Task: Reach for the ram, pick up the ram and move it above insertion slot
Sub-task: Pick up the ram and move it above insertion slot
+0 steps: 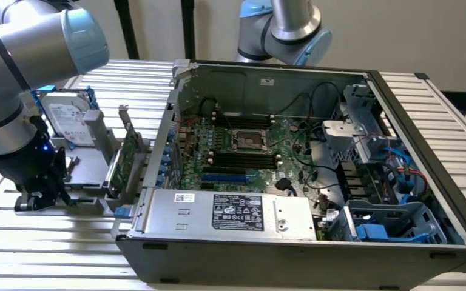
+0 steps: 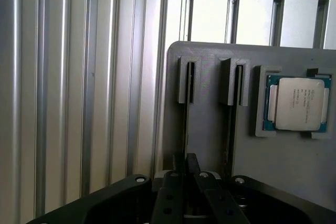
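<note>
End effector [image 2: 186,163] hanging right over ram [image 2: 185,129]; closed. Ram standing on edge in gray fixture [image 2: 207,124] on counter [image 2: 68,103], apparently not lifted. Reach looking done; lift and carry remaining. Counting: 2 grooved holders, 1 processor [image 2: 296,103]. Farther: insertion slot [image 1: 241,159] sitting empty in case [image 1: 216,260].

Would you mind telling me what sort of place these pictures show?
Probably a robotics lab bench for computer assembly: an open desktop computer case with its motherboard exposed, a grey parts fixture holding a processor, and a robot arm over a slatted aluminium table.
</note>
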